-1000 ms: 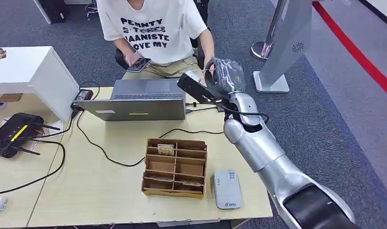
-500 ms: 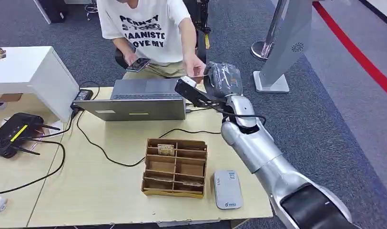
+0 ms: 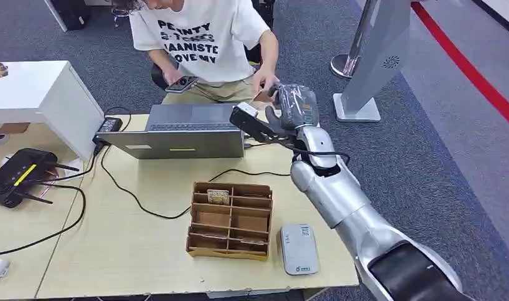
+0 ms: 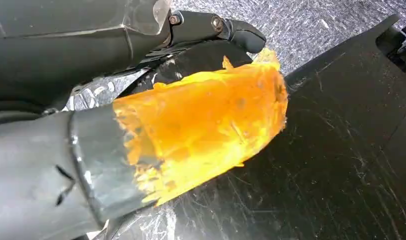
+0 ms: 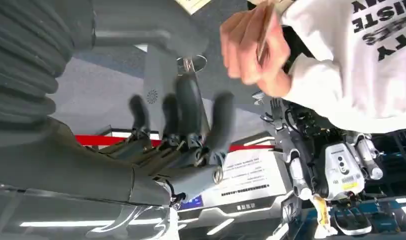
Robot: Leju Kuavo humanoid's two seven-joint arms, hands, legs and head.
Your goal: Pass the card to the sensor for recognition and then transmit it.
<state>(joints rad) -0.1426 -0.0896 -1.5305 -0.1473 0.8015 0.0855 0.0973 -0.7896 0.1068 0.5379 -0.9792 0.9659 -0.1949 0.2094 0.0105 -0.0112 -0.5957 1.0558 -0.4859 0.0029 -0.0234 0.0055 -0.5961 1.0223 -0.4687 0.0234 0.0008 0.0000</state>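
Right robot hand raised past table far edge, fingers spread, holding nothing — card now in person's hand, just beside it. Left robot hand: state unclear.

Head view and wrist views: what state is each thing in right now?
right hand, fingers apart, holding nothing
left hand, grip cannot be told
card, held in the person's hand, blurred
laptop, open
phone, held by the person
cardboard box, something in one far compartment
sensor, lying flat, nothing on it
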